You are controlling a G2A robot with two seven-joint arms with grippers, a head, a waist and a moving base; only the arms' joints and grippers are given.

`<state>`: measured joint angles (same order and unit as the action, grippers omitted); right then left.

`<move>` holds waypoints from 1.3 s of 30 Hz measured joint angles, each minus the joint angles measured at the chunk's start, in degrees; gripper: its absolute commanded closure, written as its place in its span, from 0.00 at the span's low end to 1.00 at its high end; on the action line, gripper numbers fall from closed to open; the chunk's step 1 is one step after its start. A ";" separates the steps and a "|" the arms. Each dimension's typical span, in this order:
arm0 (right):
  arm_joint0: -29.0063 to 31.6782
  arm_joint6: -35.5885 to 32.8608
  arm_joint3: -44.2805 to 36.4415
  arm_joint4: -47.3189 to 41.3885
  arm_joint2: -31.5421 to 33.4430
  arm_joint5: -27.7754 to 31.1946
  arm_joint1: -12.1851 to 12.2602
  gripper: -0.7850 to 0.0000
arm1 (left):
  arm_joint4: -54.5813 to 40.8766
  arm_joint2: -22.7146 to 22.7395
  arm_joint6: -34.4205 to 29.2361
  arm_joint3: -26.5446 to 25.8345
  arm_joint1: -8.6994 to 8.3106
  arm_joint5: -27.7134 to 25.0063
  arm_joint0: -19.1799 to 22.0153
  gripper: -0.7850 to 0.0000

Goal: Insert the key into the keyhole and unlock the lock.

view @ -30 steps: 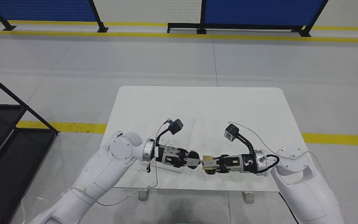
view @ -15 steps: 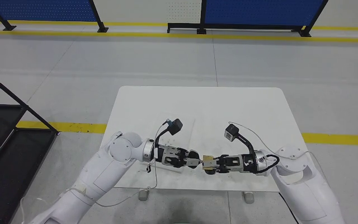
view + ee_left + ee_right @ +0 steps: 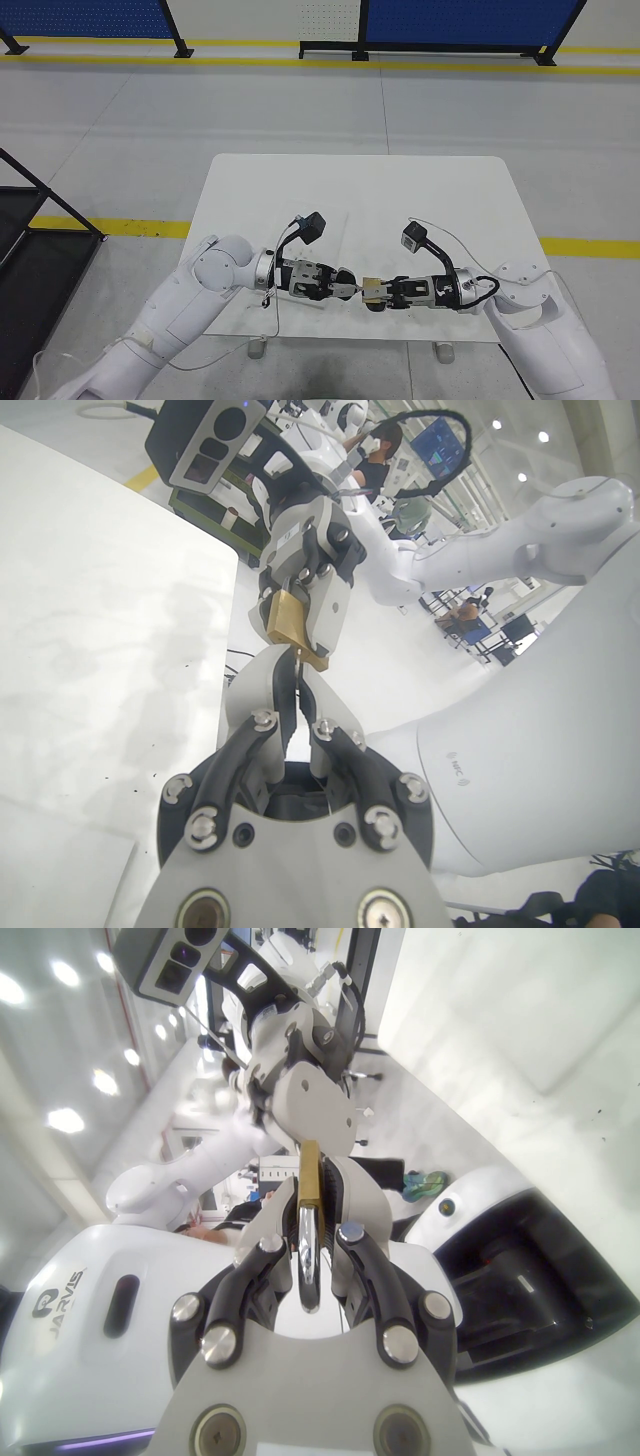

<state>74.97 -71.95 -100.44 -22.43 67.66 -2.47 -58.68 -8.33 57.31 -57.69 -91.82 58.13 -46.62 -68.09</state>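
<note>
Left wrist view: my left claw (image 3: 298, 680) is clenched on the thin silver key (image 3: 298, 661), whose blade meets the bottom face of the padlock (image 3: 286, 620). The padlock is boxy, smooth brass, grasped flat between my right claw (image 3: 316, 1176). Its polished curved shackle (image 3: 309, 1253) points back toward that wrist. Both claws meet tip to tip over the near part of the matte white table (image 3: 400, 190).
</note>
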 measured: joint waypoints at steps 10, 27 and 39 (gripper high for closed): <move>0.00 0.00 0.00 0.00 0.00 0.00 0.00 1.00 | 3.15 -0.38 2.47 -0.42 -0.51 -2.46 0.18 1.00; 0.00 0.00 0.00 0.00 0.00 0.00 0.00 1.00 | 9.66 -0.29 7.30 -1.59 -0.87 -5.66 -0.15 1.00; 0.00 0.00 0.00 0.00 0.00 0.00 0.00 1.00 | 14.24 -0.02 10.24 -3.05 -1.23 -7.78 -0.46 1.00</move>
<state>74.97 -71.95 -100.44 -22.43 67.66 -2.47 -58.68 5.90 57.29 -47.45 -94.87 56.89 -54.40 -68.55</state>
